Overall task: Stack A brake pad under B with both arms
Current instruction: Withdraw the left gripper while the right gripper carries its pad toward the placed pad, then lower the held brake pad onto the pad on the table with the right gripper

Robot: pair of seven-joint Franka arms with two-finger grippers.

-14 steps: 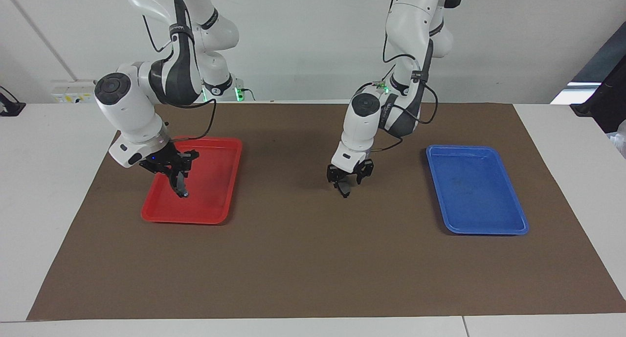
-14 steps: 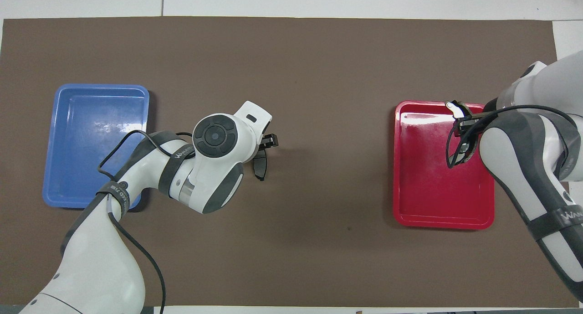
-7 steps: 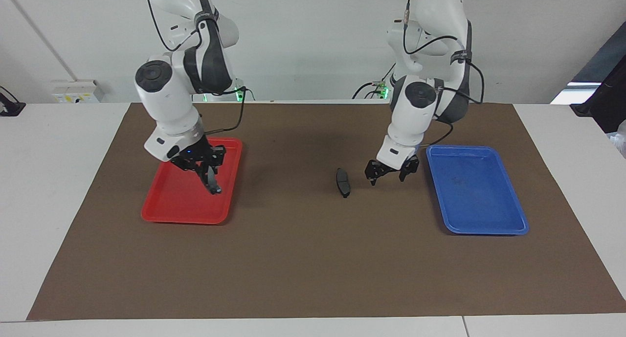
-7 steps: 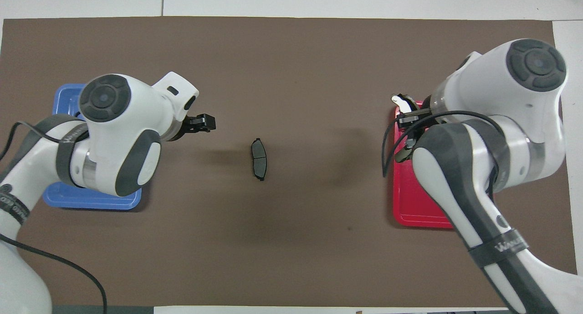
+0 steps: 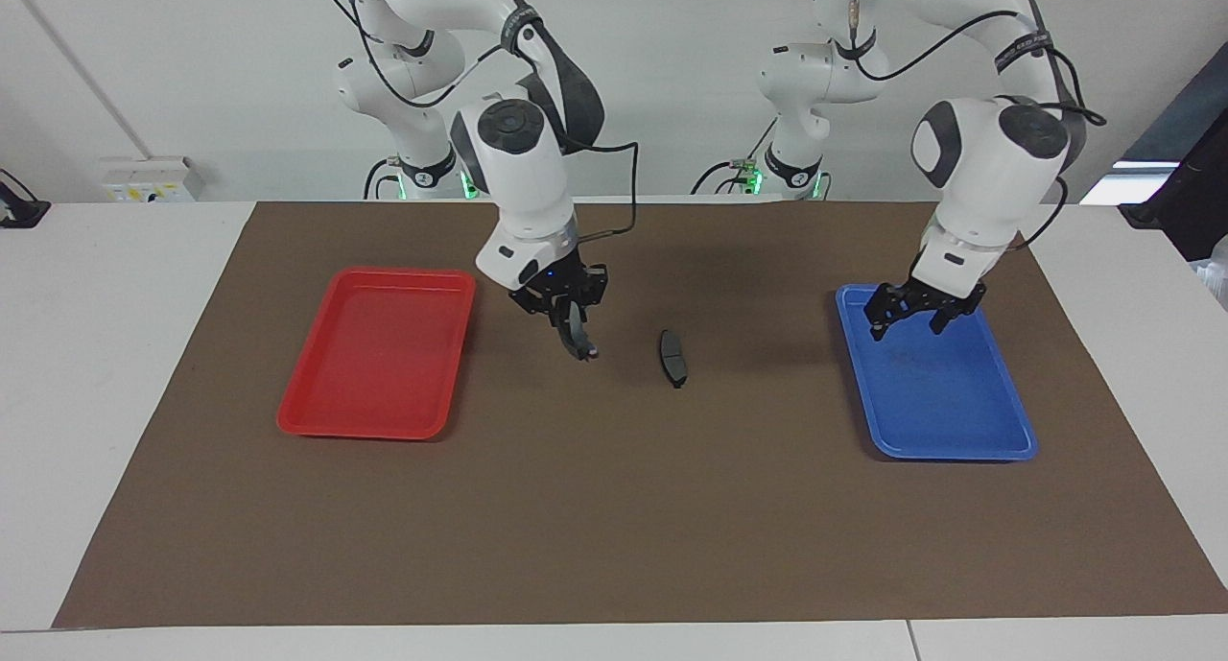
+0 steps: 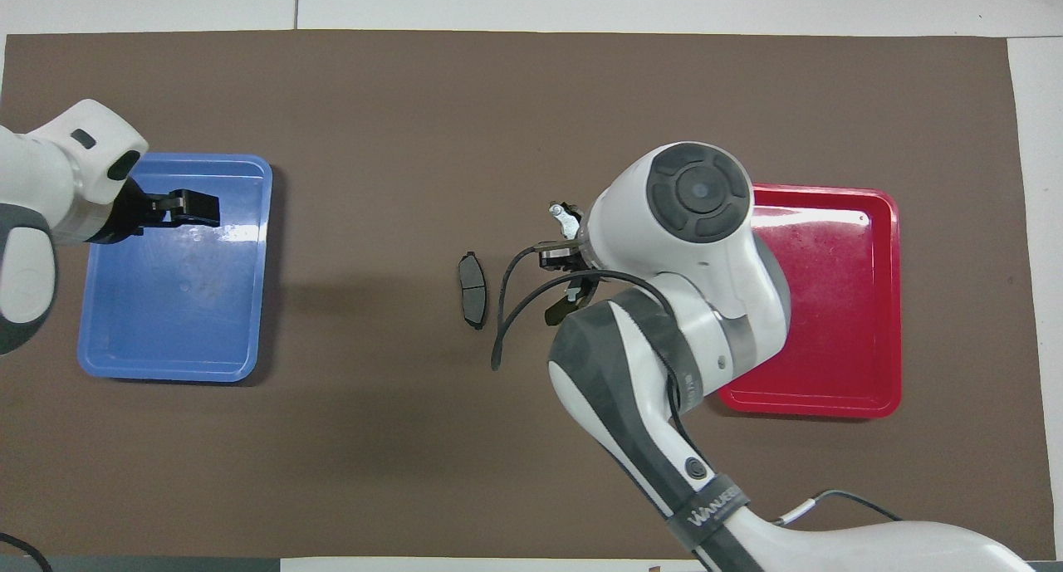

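While the A brake pad point(image 5: 673, 357) lies flat on the brown mat point(image 5: 614, 507) near the middle of the worktop, the right gripper point(image 5: 570, 335) hangs just above the mat between that pad and the red tray point(image 5: 317, 416), clamped on B point(image 5: 578, 338), which dangles from its fingertips edge-down. B and the A brake pad are near each other but apart. Over the blue tray point(image 5: 1007, 431), the left gripper point(image 5: 909, 318) hovers with its fingers spread and nothing between them.
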